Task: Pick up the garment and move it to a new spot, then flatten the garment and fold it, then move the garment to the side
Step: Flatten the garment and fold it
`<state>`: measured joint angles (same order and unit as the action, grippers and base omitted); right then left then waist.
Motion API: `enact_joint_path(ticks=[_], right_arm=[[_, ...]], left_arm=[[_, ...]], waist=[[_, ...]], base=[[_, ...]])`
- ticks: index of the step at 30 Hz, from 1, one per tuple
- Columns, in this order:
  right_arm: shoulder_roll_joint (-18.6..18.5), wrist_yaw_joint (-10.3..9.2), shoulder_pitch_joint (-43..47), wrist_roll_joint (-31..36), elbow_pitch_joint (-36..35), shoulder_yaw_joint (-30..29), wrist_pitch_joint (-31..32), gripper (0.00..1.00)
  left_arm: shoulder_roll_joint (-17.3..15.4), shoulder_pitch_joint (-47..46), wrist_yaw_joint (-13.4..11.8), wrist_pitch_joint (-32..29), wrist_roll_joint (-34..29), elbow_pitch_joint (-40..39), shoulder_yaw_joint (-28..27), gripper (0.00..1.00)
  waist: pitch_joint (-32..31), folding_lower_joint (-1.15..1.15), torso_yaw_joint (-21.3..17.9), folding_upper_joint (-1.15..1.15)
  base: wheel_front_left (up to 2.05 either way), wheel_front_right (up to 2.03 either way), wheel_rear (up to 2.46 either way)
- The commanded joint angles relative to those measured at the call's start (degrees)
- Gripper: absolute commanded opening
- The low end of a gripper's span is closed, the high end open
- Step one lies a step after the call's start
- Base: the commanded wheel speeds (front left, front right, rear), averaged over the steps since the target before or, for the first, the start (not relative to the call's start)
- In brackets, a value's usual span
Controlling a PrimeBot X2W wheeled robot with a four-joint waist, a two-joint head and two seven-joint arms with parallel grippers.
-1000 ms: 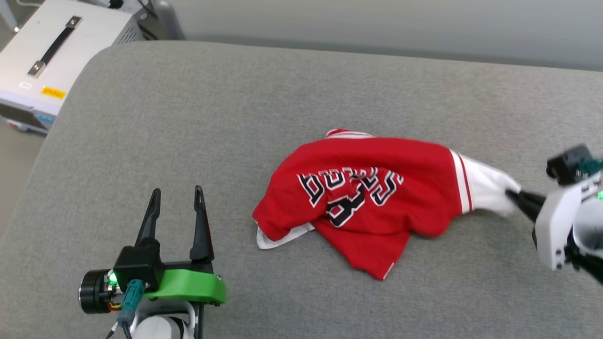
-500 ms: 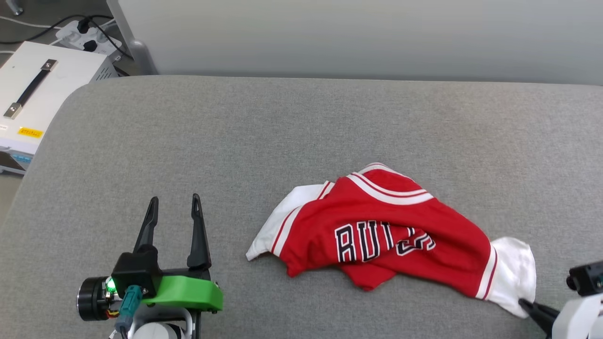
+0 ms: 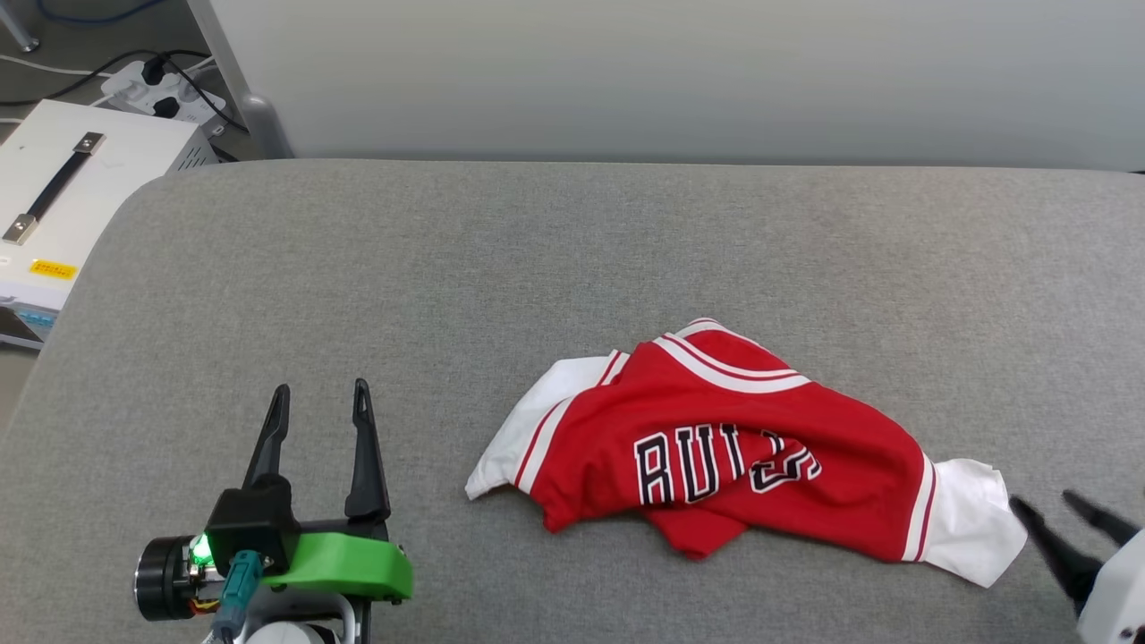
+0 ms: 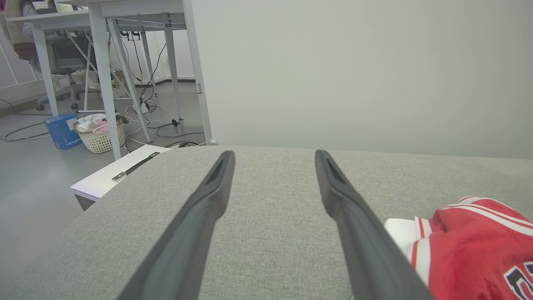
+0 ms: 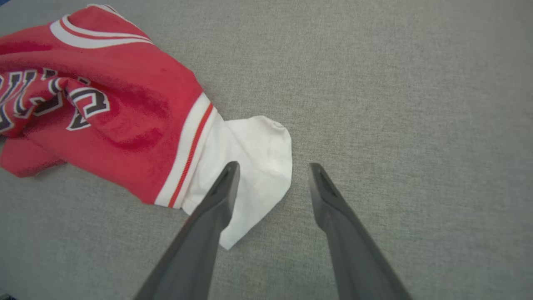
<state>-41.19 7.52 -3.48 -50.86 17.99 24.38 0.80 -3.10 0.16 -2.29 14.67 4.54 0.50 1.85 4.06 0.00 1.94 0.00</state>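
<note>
The red garment (image 3: 742, 452) lies crumpled on the grey cushion, white sleeves at both ends, black lettering facing up. Its right white sleeve (image 5: 254, 162) lies flat just under my right gripper (image 5: 272, 166), which is open and holds nothing. In the head view that right gripper (image 3: 1042, 503) sits at the lower right, tips just beyond the sleeve's edge. My left gripper (image 3: 315, 396) is open at the lower left, well apart from the garment's left sleeve (image 4: 402, 233). The number is hidden in folds.
A grey cushion (image 3: 501, 268) carries everything; its left edge is rounded. A white case with a black handle (image 3: 63, 188) stands on the floor to the left, by a power strip and cables (image 3: 152, 85). A pale wall panel (image 3: 680, 72) rises behind.
The right gripper dragged the garment toward the front right, then opened and let go of the white sleeve. The garment settled with its lettering upright. The head camera shifted too.
</note>
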Motion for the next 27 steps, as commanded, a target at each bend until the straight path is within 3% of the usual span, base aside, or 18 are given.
enact_joint_path(ticks=[1,7,11,21,27], right_arm=[[-0.39,-0.03,0.96,1.34,-1.69,-2.13,0.14,1.00],[-1.02,-0.03,0.75,7.61,-12.04,-12.66,5.13,1.00],[-1.55,-0.03,-1.89,10.30,-17.10,-15.14,10.95,1.00],[-6.40,-0.03,-8.87,8.48,-16.53,-7.08,30.67,1.00],[-6.67,-0.03,-12.40,7.83,-11.45,-2.23,35.00,1.00]], left_arm=[[0.23,0.89,0.19,0.33,-0.52,-0.21,-0.15,1.00],[0.23,0.60,-0.09,0.33,-0.48,-0.73,0.09,1.00],[0.23,-0.08,-0.20,0.33,-0.46,-0.99,0.51,1.00],[0.23,-2.87,-0.14,0.33,-0.73,-1.59,1.16,1.00],[0.23,-4.25,-0.31,0.33,-0.53,-1.60,1.90,1.00]], waist=[[0.01,0.00,-0.06,0.00],[0.76,0.00,-0.17,0.00],[1.97,0.00,-0.01,0.00],[6.06,0.00,1.24,0.00],[8.58,0.00,2.33,0.00]], base=[[0.00,0.00,0.00],[0.00,0.00,0.00],[0.00,0.00,0.00],[0.00,0.00,0.00],[0.00,0.00,0.00]])
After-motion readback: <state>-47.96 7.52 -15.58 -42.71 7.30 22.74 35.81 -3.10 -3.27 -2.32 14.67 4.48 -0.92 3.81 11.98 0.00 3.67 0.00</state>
